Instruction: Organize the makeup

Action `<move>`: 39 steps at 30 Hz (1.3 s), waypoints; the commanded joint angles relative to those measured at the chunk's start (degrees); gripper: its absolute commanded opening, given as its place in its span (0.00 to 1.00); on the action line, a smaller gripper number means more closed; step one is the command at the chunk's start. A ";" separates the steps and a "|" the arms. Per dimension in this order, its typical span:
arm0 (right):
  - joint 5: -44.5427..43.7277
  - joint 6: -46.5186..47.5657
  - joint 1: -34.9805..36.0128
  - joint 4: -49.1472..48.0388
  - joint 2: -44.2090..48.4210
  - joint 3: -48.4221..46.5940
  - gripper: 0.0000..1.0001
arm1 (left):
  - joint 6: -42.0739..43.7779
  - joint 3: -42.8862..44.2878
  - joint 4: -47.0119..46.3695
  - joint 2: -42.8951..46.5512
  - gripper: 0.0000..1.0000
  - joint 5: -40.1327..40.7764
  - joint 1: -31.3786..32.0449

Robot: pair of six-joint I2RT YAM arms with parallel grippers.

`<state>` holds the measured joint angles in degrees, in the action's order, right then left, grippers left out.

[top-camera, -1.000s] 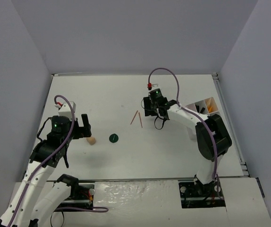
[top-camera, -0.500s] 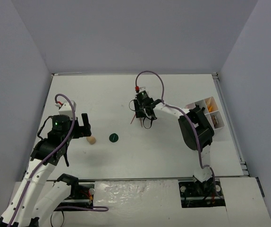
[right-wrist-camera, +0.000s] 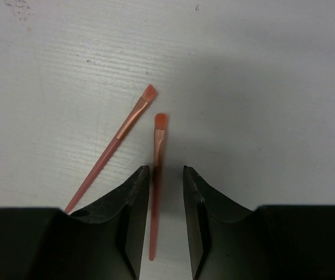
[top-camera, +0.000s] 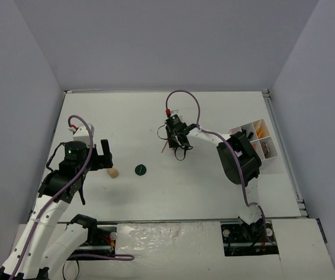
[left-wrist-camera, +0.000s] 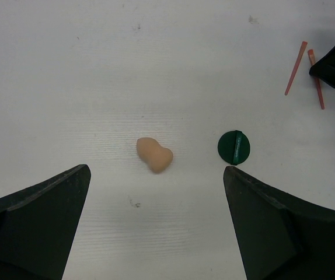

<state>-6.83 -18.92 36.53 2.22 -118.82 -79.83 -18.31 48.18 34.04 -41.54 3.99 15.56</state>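
1. Reaching to mid-table in the top view, the right gripper (top-camera: pixel 172 139) sits over two sticks (top-camera: pixel 164 146). The tray (top-camera: pixel 250 129) is well apart, so the carry needs a firm hold.
2. Left wrist: the left gripper (left-wrist-camera: pixel 156 192) hangs wide open above sponge (left-wrist-camera: pixel 154 154) and disc (left-wrist-camera: pixel 234 146), holding nothing.
3. Right wrist: narrowed jaws straddle one stick (right-wrist-camera: pixel 154 198) without pinching it yet. The other stick (right-wrist-camera: pixel 115 157) lies just beside. Squeeze fully, then lift straight.
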 commanded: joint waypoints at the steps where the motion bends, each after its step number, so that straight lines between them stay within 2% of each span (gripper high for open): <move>1: -2.87 -0.42 0.96 1.41 0.01 -2.41 0.25 | -0.26 1.12 -2.31 -0.47 0.97 -0.65 -0.53; 13: -3.02 0.17 2.04 2.78 -1.24 -2.61 0.21 | -0.25 1.04 -2.31 -0.46 0.97 -0.91 -0.62; 18: -3.25 0.40 1.93 3.62 -1.55 -3.04 0.08 | -0.12 1.09 -2.16 -0.35 0.97 -0.72 -0.62; 23: -3.47 0.10 1.25 5.51 -2.27 -3.82 0.00 | -0.06 1.04 -2.13 -0.39 0.97 -0.65 -0.62; 25: -4.14 0.02 1.00 5.51 -1.18 -2.90 0.00 | 0.19 1.12 -1.96 -0.47 0.97 -0.57 -0.62; 29: -7.04 0.72 1.08 2.52 4.27 1.25 0.00 | 0.20 1.09 -1.96 -0.35 0.97 -0.22 -0.62; 33: -11.06 2.07 0.78 -7.04 16.21 12.17 0.00 | 0.19 1.11 -1.97 -0.21 0.97 -0.21 -0.71; 39: -14.09 5.83 -2.76 -16.05 31.88 24.93 0.00 | 0.29 1.04 -1.99 -0.38 0.97 -0.42 -0.71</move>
<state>-15.41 -16.36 36.72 -3.16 -98.84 -60.73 -18.28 48.18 34.06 -41.67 3.24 15.29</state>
